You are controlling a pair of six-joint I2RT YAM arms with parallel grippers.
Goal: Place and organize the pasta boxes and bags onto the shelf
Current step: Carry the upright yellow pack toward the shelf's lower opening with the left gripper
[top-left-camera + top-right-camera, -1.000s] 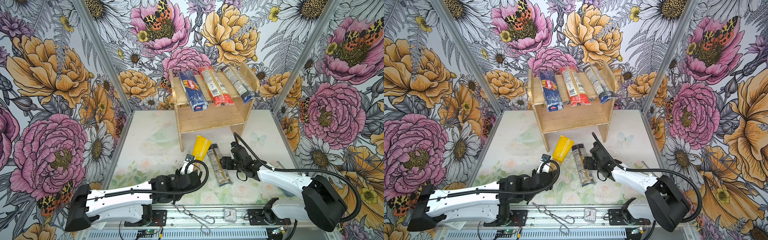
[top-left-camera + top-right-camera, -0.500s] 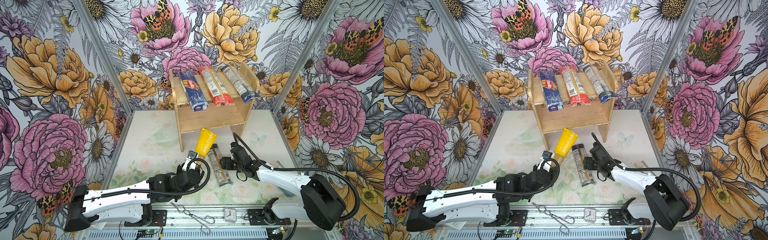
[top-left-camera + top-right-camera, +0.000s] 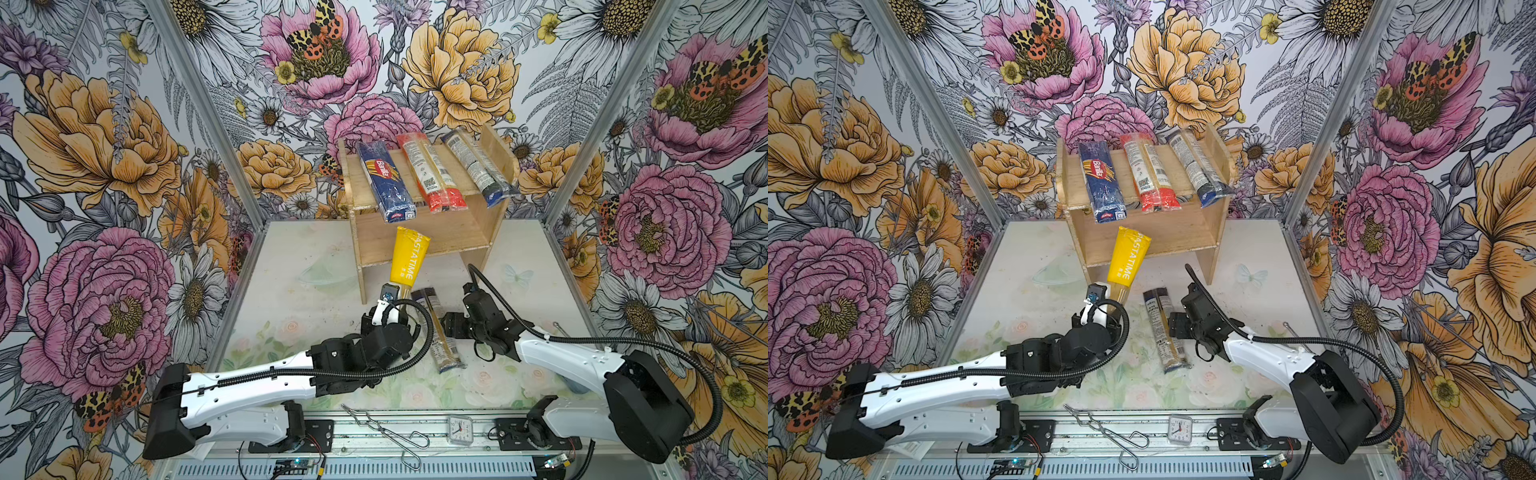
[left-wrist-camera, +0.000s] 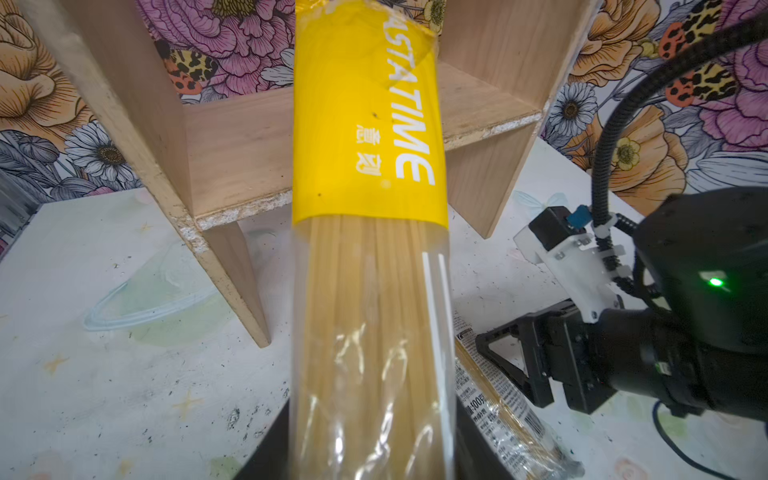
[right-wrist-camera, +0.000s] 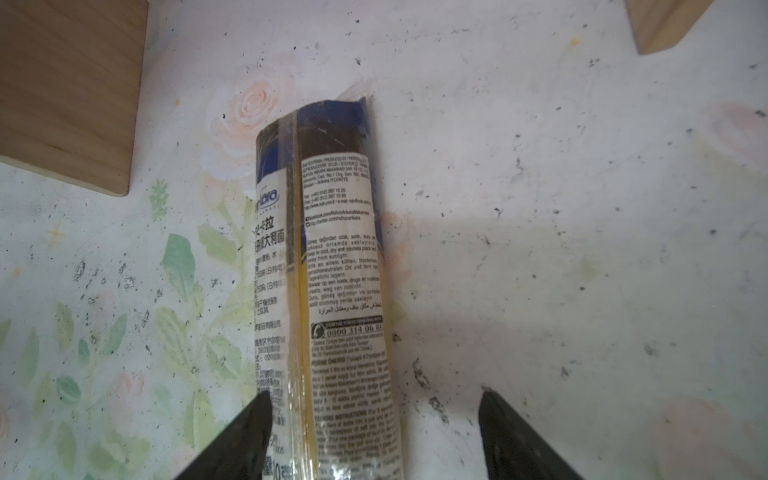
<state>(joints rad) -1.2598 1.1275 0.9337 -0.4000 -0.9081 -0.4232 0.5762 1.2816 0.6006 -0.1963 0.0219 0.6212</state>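
We count five spaghetti packs. Three lie side by side on the top board of the shelf [image 3: 453, 237]: the dark blue Barilla pack [image 3: 384, 183], the red-ended clear pack [image 3: 428, 174] and the blue-ended clear pack [image 3: 478, 166]. Each one's near end overhangs the board's front edge.

The fourth, the yellow pack [image 3: 409, 257], is off the table and tilted, with its yellow end raised toward the lower board. The left gripper [image 3: 397, 311] is clamped tight on its clear end. In the left wrist view the yellow pack [image 4: 365, 124] runs up between the shelf's two side panels. We cannot tell whether its tip touches the lower board.

The fifth pack [image 3: 436, 328], clear with a dark end, lies flat on the table [image 3: 311, 299], just beside the held end of the yellow one.

The right gripper [image 5: 374, 397] hangs over the fifth pack with its jaws spread wide and nothing gripped. In the right wrist view one fingertip [image 5: 253, 424] sits right at the pack's edge and the other stands well clear of it.

The shelf has two boards and two upright panels, and both top views show two arms at work. One small clock [image 3: 460, 431] lies on the front rail between the arm bases.
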